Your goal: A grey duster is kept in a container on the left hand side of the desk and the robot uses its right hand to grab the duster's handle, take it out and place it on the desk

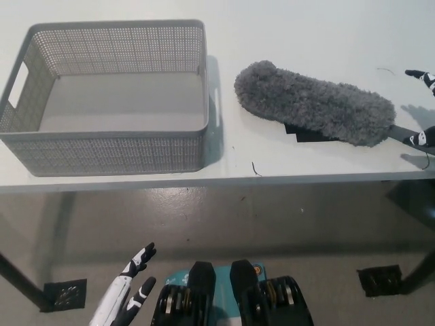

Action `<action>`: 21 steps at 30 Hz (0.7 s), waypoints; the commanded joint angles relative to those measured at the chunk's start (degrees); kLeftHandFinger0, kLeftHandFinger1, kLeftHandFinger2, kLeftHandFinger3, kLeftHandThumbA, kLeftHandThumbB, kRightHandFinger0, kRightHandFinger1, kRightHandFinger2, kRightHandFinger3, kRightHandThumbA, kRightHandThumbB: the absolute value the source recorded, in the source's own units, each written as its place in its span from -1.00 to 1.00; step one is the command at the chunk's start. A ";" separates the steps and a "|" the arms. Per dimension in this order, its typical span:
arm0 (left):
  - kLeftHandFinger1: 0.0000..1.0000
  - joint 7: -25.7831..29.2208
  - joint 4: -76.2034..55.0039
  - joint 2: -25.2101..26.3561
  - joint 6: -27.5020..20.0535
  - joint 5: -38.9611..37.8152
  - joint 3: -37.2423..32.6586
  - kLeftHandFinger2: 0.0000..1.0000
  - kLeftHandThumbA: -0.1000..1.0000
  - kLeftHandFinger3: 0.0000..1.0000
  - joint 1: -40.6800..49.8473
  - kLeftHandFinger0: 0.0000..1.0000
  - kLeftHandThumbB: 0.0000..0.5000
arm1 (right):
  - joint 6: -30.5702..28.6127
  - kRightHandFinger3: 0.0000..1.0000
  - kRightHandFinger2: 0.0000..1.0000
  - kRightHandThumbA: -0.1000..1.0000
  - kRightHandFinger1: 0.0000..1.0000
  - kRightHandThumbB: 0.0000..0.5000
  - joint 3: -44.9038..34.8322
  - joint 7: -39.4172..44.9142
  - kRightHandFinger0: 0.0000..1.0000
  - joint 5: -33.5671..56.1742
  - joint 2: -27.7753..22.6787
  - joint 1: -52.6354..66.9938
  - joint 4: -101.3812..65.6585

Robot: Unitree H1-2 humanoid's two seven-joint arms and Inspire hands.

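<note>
— How is the light?
— Bright and even from above. The white counter (306,27) nearly washes out toward its far edge.
— Shadows?
— Soft ones: right of the basket (109,95) and under the duster (314,103). The floor (272,224) carries a dull sheen.
— Focus?
— Fairly sharp, slightly grainy.

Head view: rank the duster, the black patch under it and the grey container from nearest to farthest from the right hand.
From the right hand at the right edge:
1. Duster, lying on the desk's right half, its handle end by the hand.
2. Black patch, under the duster's front edge.
3. Container, far left.
</note>
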 commanded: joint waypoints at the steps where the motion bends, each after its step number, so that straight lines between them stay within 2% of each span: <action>1: 1.00 -0.99 -1.90 1.84 -1.68 -1.32 0.47 1.00 1.00 1.00 -2.27 1.00 -0.45 | -9.65 1.00 1.00 1.00 1.00 0.90 -43.92 -37.13 1.00 91.77 -28.53 -6.68 -72.35; 2: 1.00 -0.93 -1.66 1.83 -1.71 -1.29 0.49 1.00 1.00 1.00 -2.47 1.00 -0.45 | -12.23 1.00 1.00 1.00 1.00 0.92 -43.74 -40.15 1.00 89.67 -29.48 -4.54 -75.39; 3: 1.00 -0.96 -1.54 1.70 -1.56 -1.34 0.44 1.00 1.00 1.00 -2.56 1.00 -0.45 | -16.91 1.00 1.00 1.00 1.00 0.75 -41.65 -43.89 1.00 83.96 -29.75 -0.27 -78.95; 4: 1.00 -0.97 -1.44 1.62 -1.51 -1.38 0.41 1.00 1.00 1.00 -2.61 1.00 -0.45 | -18.64 1.00 1.00 1.00 1.00 0.72 -40.43 -44.64 1.00 81.10 -29.60 1.20 -79.84; 5: 1.00 -0.88 -1.20 1.44 -1.62 -1.38 0.34 1.00 1.00 1.00 -2.56 1.00 -0.44 | -23.10 1.00 1.00 1.00 1.00 0.68 -36.26 -43.87 1.00 74.61 -28.92 4.45 -80.28; 6: 1.00 -0.82 -1.05 1.32 -1.72 -1.43 0.32 1.00 1.00 1.00 -2.48 1.00 -0.44 | -25.99 1.00 1.00 1.00 1.00 0.74 -31.79 -43.01 1.00 68.89 -26.28 6.20 -80.28; 7: 1.00 -0.72 -0.75 1.14 -1.93 -1.49 0.27 1.00 1.00 1.00 -2.42 1.00 -0.47 | -28.95 1.00 1.00 1.00 1.00 0.84 -23.05 -40.41 1.00 57.23 -16.86 8.31 -80.28; 8: 1.00 -0.53 -0.35 0.90 -2.11 -1.39 0.21 1.00 1.00 1.00 -2.61 1.00 -0.48 | -29.19 1.00 1.00 1.00 1.00 0.90 -14.31 -36.10 1.00 44.32 -1.97 10.22 -80.28; 9: 1.00 -0.54 -0.31 0.85 -2.12 -1.38 0.16 1.00 1.00 1.00 -2.63 1.00 -0.45 | -28.17 1.00 1.00 1.00 1.00 0.89 -8.94 -32.24 1.00 36.40 10.00 12.62 -80.28; 10: 1.00 -0.50 -0.11 0.67 -2.31 -1.30 0.00 1.00 1.00 1.00 -2.50 1.00 -0.47 | -26.50 1.00 1.00 1.00 1.00 0.85 -1.20 -26.73 1.00 26.02 27.33 18.19 -80.28; 11: 1.00 -0.48 -0.04 0.63 -2.40 -1.26 -0.05 1.00 1.00 1.00 -2.45 1.00 -0.48 | -25.94 1.00 1.00 1.00 1.00 0.83 1.86 -24.70 1.00 22.21 33.95 20.89 -80.28; 12: 1.00 -0.17 0.30 0.05 -2.92 -0.87 -0.43 1.00 1.00 1.00 -2.08 1.00 -0.49 | -25.29 1.00 1.00 1.00 1.00 0.97 9.09 -21.67 1.00 13.92 44.99 30.38 -80.28; 13: 1.00 -0.05 0.33 -0.27 -3.07 -0.61 -0.69 1.00 1.00 1.00 -1.83 1.00 -0.50 | -25.31 1.00 1.00 1.00 1.00 1.00 12.57 -20.92 1.00 12.53 46.28 34.68 -80.28; 14: 1.00 0.01 0.30 -0.54 -3.12 -0.53 -0.86 1.00 1.00 1.00 -1.71 1.00 -0.46 | -24.22 1.00 1.00 0.83 1.00 0.88 16.11 -20.34 1.00 13.21 45.49 38.92 -80.28; 15: 1.00 -0.01 0.10 -0.73 -2.95 -0.60 -0.93 1.00 1.00 1.00 -1.67 1.00 -0.43 | -21.79 1.00 1.00 0.80 1.00 0.73 18.85 -19.66 1.00 15.17 43.17 42.64 -80.28; 16: 1.00 -0.09 -0.26 -0.66 -2.65 -0.75 -0.82 1.00 1.00 1.00 -1.61 1.00 -0.46 | -17.60 1.00 1.00 0.91 1.00 0.81 17.99 -18.81 1.00 15.29 41.33 43.33 -79.81; 17: 1.00 -0.17 -0.47 -0.50 -2.49 -0.81 -0.74 1.00 1.00 1.00 -1.63 1.00 -0.46 | -16.32 1.00 1.00 0.91 1.00 0.81 17.44 -18.16 1.00 15.24 41.19 43.70 -79.55; 18: 1.00 -0.17 -0.32 -0.19 -2.64 -0.75 -0.61 1.00 1.00 1.00 -1.75 1.00 -0.46 | -19.86 1.00 1.00 1.00 1.00 0.73 16.03 -16.75 1.00 15.60 39.67 44.66 -74.45; 20: 1.00 -0.35 0.02 0.05 -2.83 -0.93 -0.57 1.00 1.00 1.00 -2.09 1.00 -0.44 | -24.34 1.00 1.00 1.00 1.00 0.67 13.22 -15.95 1.00 12.97 39.78 45.96 -67.60; 21: 1.00 -0.32 0.17 0.02 -2.98 -0.98 -0.56 1.00 1.00 1.00 -2.13 1.00 -0.46 | -26.20 1.00 1.00 1.00 1.00 0.55 12.18 -16.12 1.00 12.16 40.08 46.37 -64.94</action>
